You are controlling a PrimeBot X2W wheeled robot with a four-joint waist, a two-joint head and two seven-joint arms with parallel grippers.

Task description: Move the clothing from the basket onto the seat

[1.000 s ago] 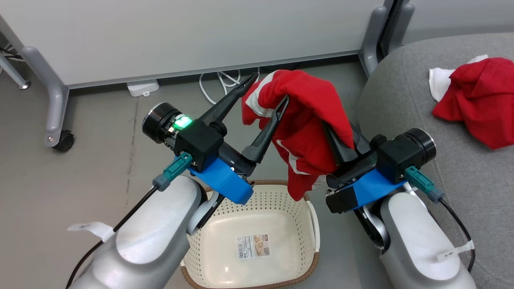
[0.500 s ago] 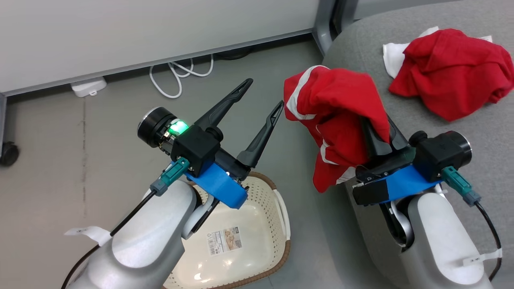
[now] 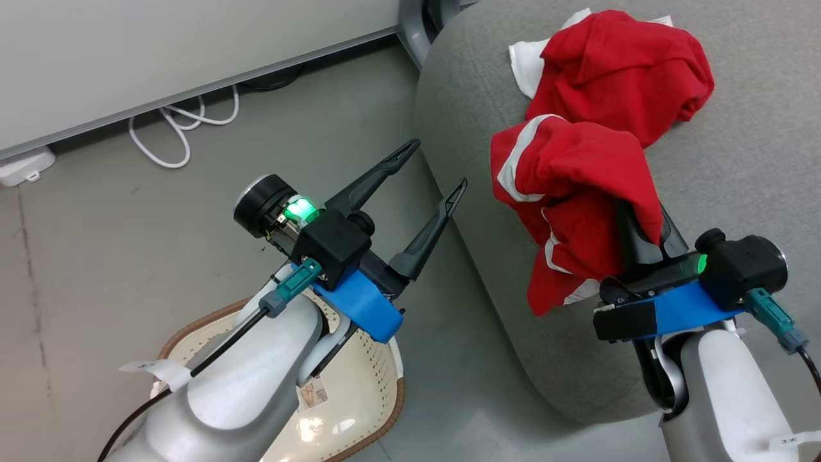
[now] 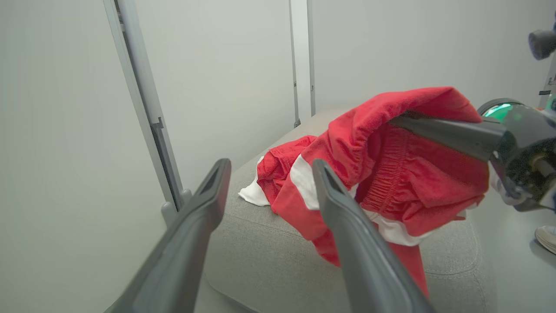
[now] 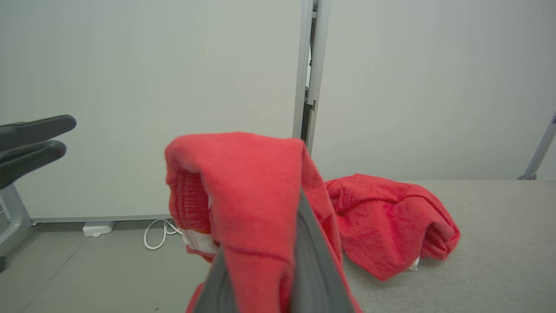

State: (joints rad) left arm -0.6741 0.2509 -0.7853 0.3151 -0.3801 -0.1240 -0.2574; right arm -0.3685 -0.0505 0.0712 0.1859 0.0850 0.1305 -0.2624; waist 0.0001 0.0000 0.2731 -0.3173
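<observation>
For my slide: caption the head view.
Right gripper holds red garment above grey seat where second garment lies; left gripper open.

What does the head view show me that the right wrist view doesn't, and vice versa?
Head view: the basket on the floor beneath the left arm, with no clothing in the part that shows. Right wrist view: a slanted metal leg beyond the seat. Both: the held red garment, the other red garment lying on the seat, the open left gripper, and the white power strip by the wall.
</observation>
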